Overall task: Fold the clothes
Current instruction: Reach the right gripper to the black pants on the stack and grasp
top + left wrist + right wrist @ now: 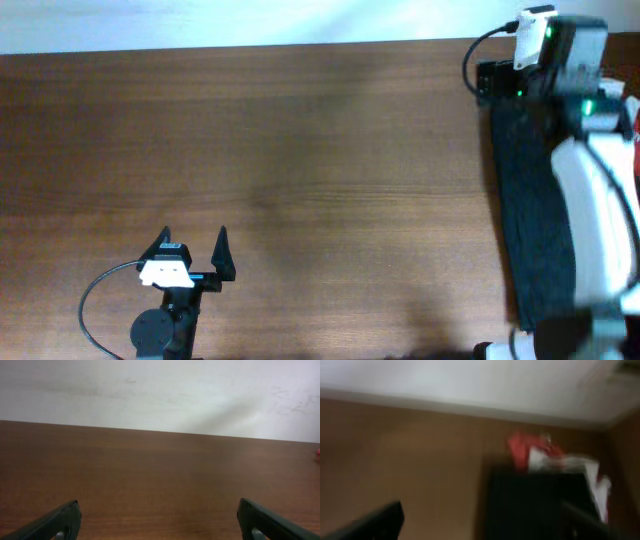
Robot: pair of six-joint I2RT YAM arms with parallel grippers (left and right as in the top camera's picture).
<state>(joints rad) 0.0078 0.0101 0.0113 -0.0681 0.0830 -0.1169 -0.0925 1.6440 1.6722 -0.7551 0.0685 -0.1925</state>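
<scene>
My left gripper (194, 238) is open and empty near the table's front left, over bare wood; the left wrist view (159, 505) shows only tabletop between its fingers. My right gripper (480, 510) is open and empty in the blurred right wrist view. A dark cloth (535, 505) lies ahead of it to the right, with red and white clothes (535, 452) bunched behind it. In the overhead view the dark cloth (520, 200) runs along the table's right side under my white right arm (590, 210). The right fingers do not show clearly there.
The wooden table (300, 150) ends at a white wall at the back (160, 390). A red scrap (318, 455) shows at the right edge of the left wrist view. A black cable (95, 300) loops beside the left arm.
</scene>
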